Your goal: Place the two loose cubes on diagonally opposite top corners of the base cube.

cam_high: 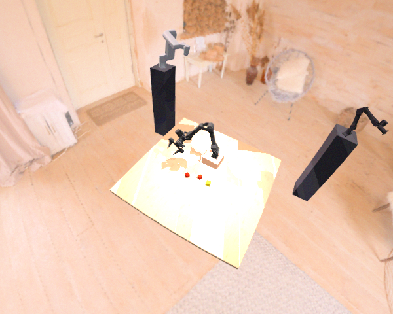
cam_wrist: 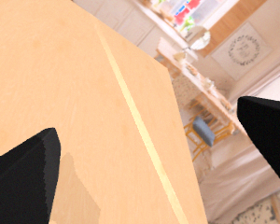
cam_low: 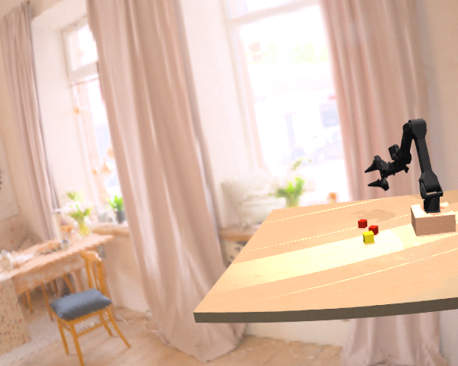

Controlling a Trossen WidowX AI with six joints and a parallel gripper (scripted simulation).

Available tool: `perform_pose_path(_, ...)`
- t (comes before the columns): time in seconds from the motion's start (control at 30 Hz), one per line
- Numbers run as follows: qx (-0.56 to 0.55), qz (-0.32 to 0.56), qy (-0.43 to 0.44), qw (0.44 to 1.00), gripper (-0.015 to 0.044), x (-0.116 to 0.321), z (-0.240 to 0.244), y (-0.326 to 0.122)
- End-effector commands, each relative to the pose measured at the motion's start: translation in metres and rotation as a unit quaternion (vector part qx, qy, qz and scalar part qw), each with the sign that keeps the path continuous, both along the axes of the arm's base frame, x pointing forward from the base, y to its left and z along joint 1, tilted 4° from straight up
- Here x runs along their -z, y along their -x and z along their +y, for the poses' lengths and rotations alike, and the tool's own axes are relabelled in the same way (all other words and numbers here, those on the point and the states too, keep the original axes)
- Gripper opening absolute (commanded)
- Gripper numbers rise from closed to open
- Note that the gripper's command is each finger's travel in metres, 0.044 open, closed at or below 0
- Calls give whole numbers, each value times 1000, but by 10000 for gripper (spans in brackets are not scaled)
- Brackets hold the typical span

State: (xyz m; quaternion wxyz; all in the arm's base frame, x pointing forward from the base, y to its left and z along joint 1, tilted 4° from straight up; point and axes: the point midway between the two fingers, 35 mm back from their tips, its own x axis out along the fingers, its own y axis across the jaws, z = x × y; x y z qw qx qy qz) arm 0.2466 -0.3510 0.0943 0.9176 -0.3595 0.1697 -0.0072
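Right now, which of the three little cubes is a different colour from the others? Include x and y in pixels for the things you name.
The yellow cube [cam_high: 207, 183] [cam_low: 368, 237]; the other two cubes [cam_high: 187, 174] [cam_low: 362, 223] are both red.

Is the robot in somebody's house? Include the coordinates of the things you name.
It looks like a room in a home, maybe a studio: there are long curtains [cam_low: 158, 165], a wooden chair [cam_low: 81, 303] [cam_wrist: 203, 133] with a blue seat, and a door [cam_high: 88, 50].

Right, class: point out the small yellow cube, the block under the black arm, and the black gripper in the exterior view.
Small yellow cube [cam_low: 368, 237]: exterior view, front face.
Pale block [cam_low: 434, 225]: exterior view, side face.
Black gripper [cam_low: 366, 178]: exterior view, between fingertips.
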Motion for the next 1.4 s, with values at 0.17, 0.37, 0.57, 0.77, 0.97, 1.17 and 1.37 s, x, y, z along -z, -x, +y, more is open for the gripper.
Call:
perform_pose_path(0.17, -19, 48, -40, 998, 265, 8, 29, -34)
perform_pose_path(0.37, -48, 125, -81, 988, 265, 19, 76, -68)
perform_pose_path(0.57, -79, 211, -103, 969, 265, 28, 130, -88)
perform_pose_path(0.77, -112, 303, -104, 941, 265, 34, 186, -94)
perform_pose_path(0.97, -144, 396, -85, 903, 265, 36, 239, -84)
perform_pose_path(1.17, -175, 485, -43, 856, 265, 32, 286, -62)
perform_pose_path(1.37, -204, 564, 19, 800, 265, 22, 322, -32)
